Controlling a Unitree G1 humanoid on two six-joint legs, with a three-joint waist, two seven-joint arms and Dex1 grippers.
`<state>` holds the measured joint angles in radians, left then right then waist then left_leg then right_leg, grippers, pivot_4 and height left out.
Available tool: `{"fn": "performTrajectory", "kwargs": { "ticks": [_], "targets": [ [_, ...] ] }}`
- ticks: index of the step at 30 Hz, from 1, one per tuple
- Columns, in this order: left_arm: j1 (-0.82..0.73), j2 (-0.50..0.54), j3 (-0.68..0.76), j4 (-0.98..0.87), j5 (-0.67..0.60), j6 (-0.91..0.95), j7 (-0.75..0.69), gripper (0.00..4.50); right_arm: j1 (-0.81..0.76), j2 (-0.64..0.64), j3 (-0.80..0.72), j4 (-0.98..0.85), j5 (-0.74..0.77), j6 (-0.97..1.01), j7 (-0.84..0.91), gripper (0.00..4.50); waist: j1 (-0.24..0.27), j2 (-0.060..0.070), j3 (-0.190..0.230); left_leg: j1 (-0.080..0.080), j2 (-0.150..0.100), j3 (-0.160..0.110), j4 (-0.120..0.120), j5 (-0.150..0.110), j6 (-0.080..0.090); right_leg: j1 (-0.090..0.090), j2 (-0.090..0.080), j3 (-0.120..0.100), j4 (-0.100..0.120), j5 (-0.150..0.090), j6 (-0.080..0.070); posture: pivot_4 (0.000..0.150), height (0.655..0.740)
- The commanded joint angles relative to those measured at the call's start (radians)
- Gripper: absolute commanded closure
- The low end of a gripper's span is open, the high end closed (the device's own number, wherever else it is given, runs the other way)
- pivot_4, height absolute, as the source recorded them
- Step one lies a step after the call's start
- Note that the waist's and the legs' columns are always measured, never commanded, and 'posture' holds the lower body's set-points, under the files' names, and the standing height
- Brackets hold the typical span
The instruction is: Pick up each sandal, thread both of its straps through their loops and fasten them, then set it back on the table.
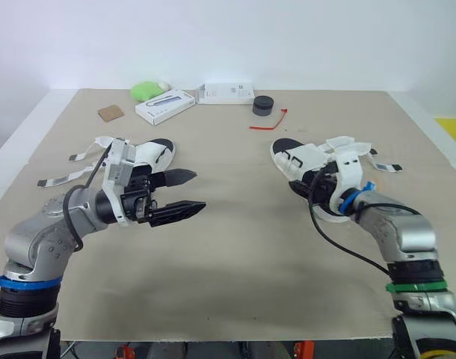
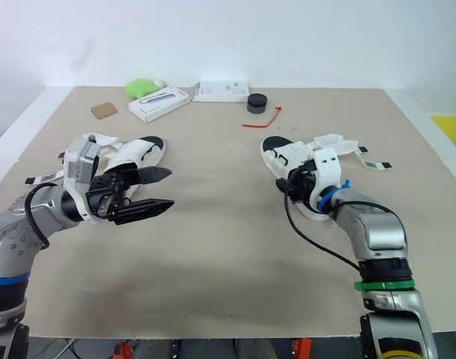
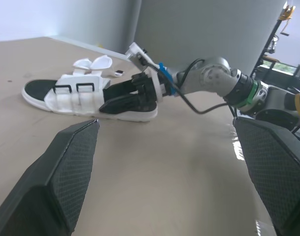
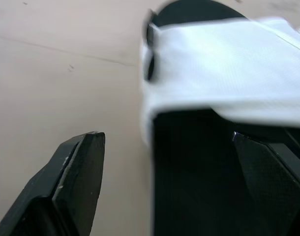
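Two white sandals with black footbeds lie on the table. The left sandal (image 1: 152,153) has loose straps (image 1: 63,178) trailing to its left. My left gripper (image 1: 188,193) hovers open just in front of it, with nothing between its fingers. The right sandal (image 1: 301,160) lies toe-away with its straps (image 1: 349,143) undone and flopped to the right. My right gripper (image 1: 309,187) is open at this sandal's near end. In the right wrist view one finger (image 4: 76,182) is outside the sandal's side and the other (image 4: 268,182) is over the black footbed.
Along the far edge sit a green object (image 1: 147,90), a white box (image 1: 165,105), a second white box (image 1: 226,93), a black round item (image 1: 263,105), a red tie (image 1: 270,123) and a brown card (image 1: 111,113).
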<state>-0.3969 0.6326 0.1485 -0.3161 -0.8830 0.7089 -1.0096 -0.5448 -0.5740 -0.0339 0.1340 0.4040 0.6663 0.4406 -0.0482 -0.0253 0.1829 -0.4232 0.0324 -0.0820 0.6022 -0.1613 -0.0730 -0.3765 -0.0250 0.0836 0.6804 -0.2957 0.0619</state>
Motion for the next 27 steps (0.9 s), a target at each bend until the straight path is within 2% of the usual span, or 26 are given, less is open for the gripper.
{"fn": "performTrajectory", "kwargs": {
  "ticks": [1, 6, 11, 14, 21, 27],
  "targets": [
    [0.026, 0.029, -0.048, -0.014, 0.082, -0.031, 0.008, 0.00, -0.071, 0.036, 0.008, 0.078, -0.055, -0.076, 0.008, 0.07, -0.001, 0.000, 0.000, 0.000, 0.000, 0.000, 0.000, 0.000, 0.000, 0.000, 0.000, 0.000, 0.000, 0.000, 0.000, 0.150, 0.7400],
    [0.072, 0.073, -0.096, -0.009, 0.160, -0.042, -0.009, 0.00, -0.125, 0.079, 0.031, 0.163, -0.120, -0.155, 0.008, 0.07, -0.002, 0.000, 0.000, 0.000, 0.000, 0.001, 0.000, 0.000, 0.000, 0.000, 0.000, 0.001, 0.000, 0.002, -0.001, 0.150, 0.7400],
    [0.065, 0.062, -0.082, -0.007, 0.163, -0.038, 0.013, 0.00, -0.176, 0.124, 0.030, 0.270, -0.187, -0.260, -0.012, 0.07, -0.003, 0.000, 0.000, 0.001, 0.001, 0.001, 0.000, 0.001, 0.000, -0.001, 0.001, 0.001, 0.000, 0.003, -0.001, 0.150, 0.7400],
    [0.059, 0.050, -0.059, -0.017, 0.135, -0.030, 0.026, 0.00, -0.198, 0.158, 0.011, 0.339, -0.203, -0.336, -0.019, 0.89, -0.003, 0.000, 0.000, 0.001, 0.001, 0.001, 0.000, 0.001, 0.000, -0.001, 0.001, 0.001, 0.000, 0.003, -0.002, 0.150, 0.7400],
    [0.066, 0.056, -0.032, -0.027, 0.107, -0.019, 0.052, 0.00, -0.208, 0.188, 0.000, 0.408, -0.182, -0.428, 0.098, 4.41, -0.006, 0.000, 0.000, 0.001, 0.001, 0.001, 0.000, 0.001, 0.000, -0.001, 0.001, 0.001, 0.000, 0.003, -0.002, 0.150, 0.7400],
    [0.077, 0.103, 0.021, -0.018, 0.080, 0.003, 0.034, 0.00, -0.180, 0.175, 0.005, 0.337, -0.112, -0.408, 0.318, 4.47, -0.012, 0.000, 0.000, 0.001, 0.002, 0.001, 0.000, 0.001, 0.000, -0.001, 0.002, 0.001, 0.000, 0.003, -0.002, 0.150, 0.7400]
  ]
}}
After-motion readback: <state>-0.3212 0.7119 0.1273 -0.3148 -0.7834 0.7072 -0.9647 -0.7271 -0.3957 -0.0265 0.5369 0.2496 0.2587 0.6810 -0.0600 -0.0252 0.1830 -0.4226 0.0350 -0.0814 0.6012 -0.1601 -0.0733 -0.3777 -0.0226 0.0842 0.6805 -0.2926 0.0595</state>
